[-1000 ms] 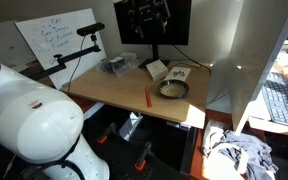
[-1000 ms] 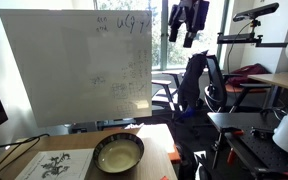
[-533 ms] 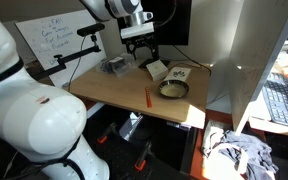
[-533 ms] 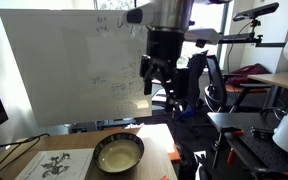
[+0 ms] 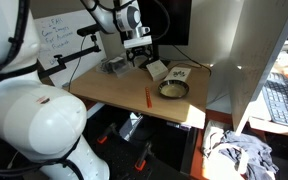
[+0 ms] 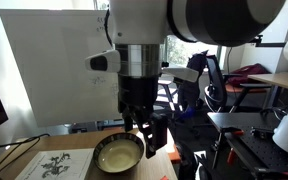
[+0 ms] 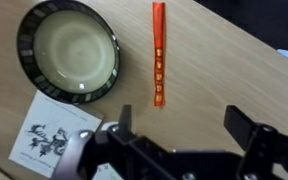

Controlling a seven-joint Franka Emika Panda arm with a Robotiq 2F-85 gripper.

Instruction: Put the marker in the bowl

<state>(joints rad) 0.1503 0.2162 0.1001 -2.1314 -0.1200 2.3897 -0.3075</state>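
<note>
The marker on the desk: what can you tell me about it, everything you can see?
The marker is a thin, straight orange-red stick with a row of small yellowish marks along its side. It lies flat on the pale wooden table, beside the bowl but apart from it. Only the table touches it. The gripper hangs above the table, open and clear of the marker.

The table (image 7: 224, 70) looks like pale, smooth, matt wood. The bowl (image 7: 68, 52) shines glossy inside, as if glazed. Beside the bowl, the marker (image 7: 158, 54) looks plastic and the printed sheet (image 7: 50, 138) matt paper.
</note>
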